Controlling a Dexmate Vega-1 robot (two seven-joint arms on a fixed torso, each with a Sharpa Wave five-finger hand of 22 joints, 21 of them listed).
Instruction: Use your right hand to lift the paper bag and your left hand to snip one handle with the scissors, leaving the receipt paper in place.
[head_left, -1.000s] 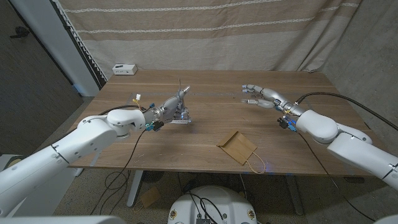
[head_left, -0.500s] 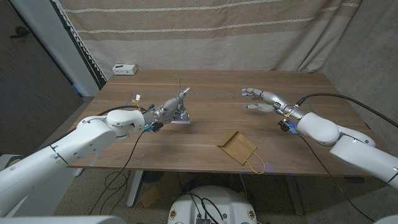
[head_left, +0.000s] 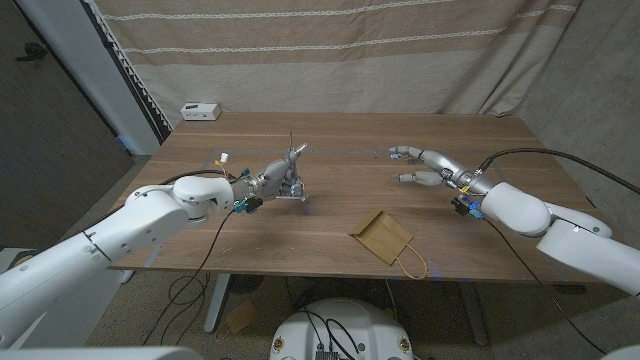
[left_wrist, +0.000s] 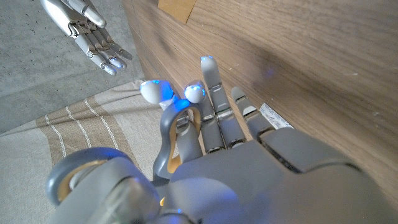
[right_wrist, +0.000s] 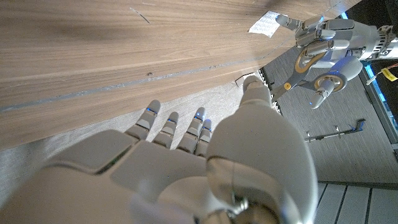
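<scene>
The left hand (head_left: 282, 175) grips the scissors (head_left: 291, 150) above the receipt paper (right_wrist: 263, 22). The right hand (head_left: 422, 166) hovers, fingers apart and empty. The paper bag (head_left: 381, 235) lies at the bench's (head_left: 340, 200) near edge.

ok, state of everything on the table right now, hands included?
left hand: grips the scissors, next to the receipt.
scissors: held; blades open or closed, cannot tell.
right hand: empty, fingers apart, away from the bag.
paper bag: lying flat, not lifted; visible handle uncut.
receipt paper: flat on the table.
</scene>
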